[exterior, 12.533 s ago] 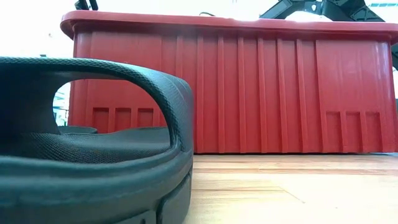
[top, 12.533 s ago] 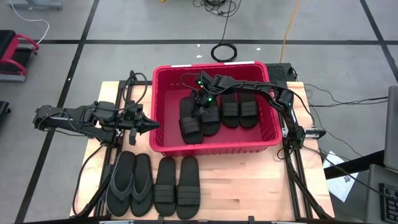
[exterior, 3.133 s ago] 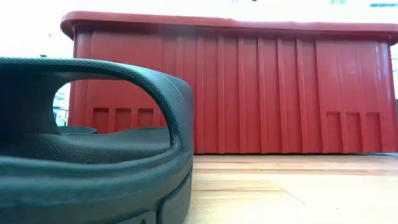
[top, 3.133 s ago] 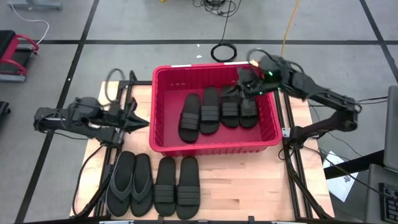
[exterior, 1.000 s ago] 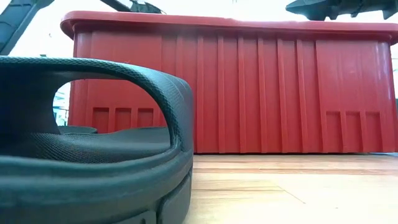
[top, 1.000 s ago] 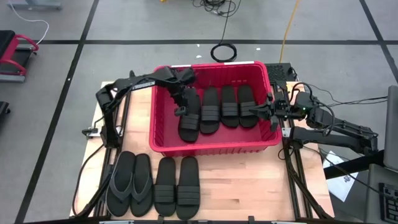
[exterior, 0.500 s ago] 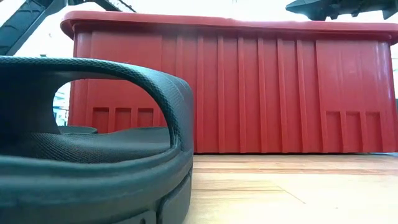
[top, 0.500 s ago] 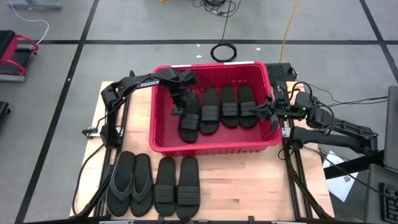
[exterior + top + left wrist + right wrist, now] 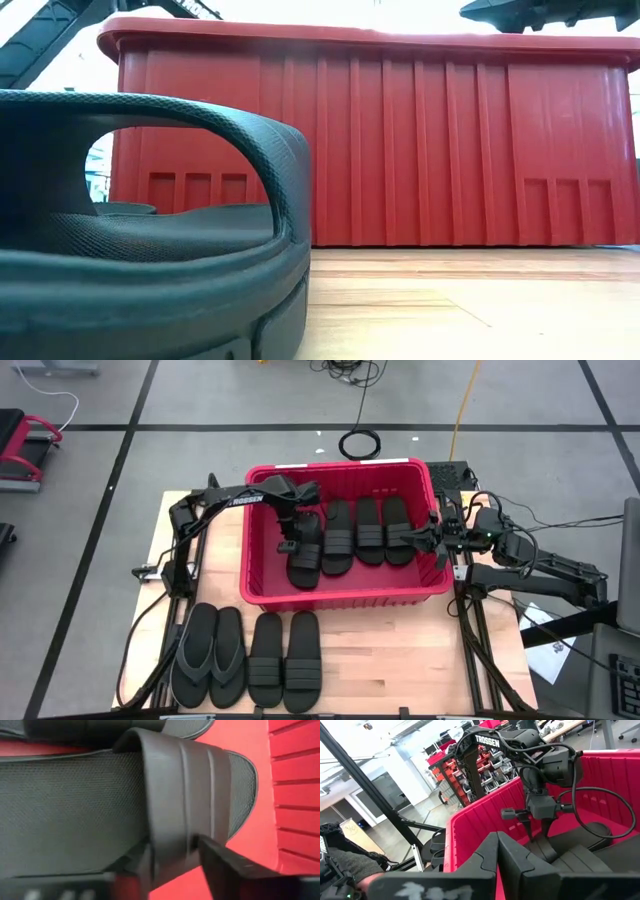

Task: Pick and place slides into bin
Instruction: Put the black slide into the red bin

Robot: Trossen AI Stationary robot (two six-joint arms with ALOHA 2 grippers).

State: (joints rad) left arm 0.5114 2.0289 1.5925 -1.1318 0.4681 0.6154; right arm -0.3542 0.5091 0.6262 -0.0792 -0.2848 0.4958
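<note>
Inside the red bin (image 9: 262, 582) | left gripper (image 9: 291, 540) fingers straddle leftmost slide's ribbed strap (image 9: 180, 795), closing on it | right gripper (image 9: 407, 537) at right rim, fingers together, empty.

The brand name "TROSSEN" was seen in white capitals on the left arm (image 9: 492, 741) reaching into the bin, as caught from the right wrist. White lettering on the same arm was visible from above, reading the same name. No other text was legible.
</note>
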